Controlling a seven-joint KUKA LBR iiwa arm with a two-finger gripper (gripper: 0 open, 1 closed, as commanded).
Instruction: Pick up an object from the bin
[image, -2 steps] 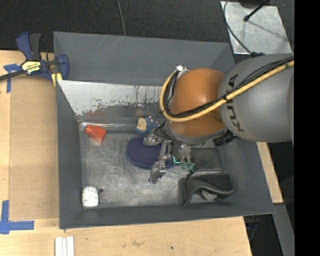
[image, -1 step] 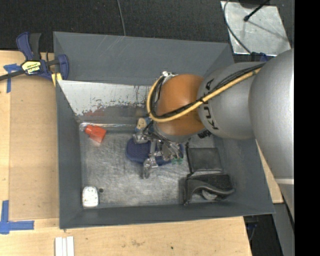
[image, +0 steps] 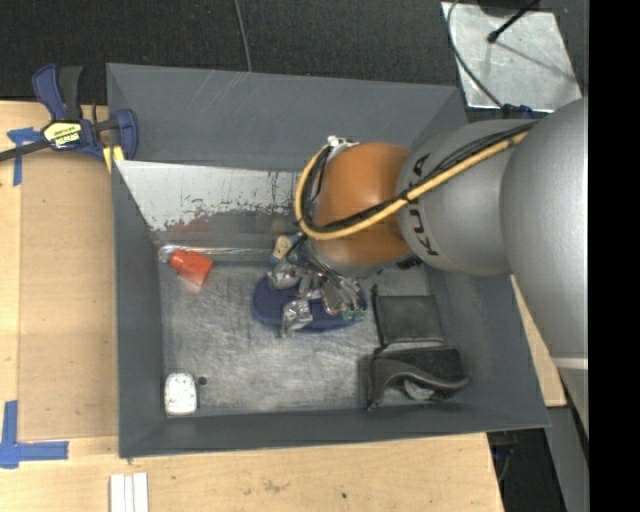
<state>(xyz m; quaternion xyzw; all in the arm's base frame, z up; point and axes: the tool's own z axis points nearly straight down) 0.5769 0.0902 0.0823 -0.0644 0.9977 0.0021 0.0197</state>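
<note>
My gripper (image: 305, 298) is down in the middle of the bin, its metal fingers right over a dark blue rounded thing (image: 268, 303) that lies flat on the floor. A bit of green shows at that thing's right end. To the left, near the back wall, lies a clear plastic piece with an orange cap (image: 190, 265). A small beige bit (image: 282, 245) sits just behind the gripper.
A black rectangular block (image: 408, 314) and a dark grey curved thing (image: 415, 373) lie at the front right. A small white oval thing (image: 180, 393) rests in the front left corner. The arm's orange cover and cable hang over the bin's back middle.
</note>
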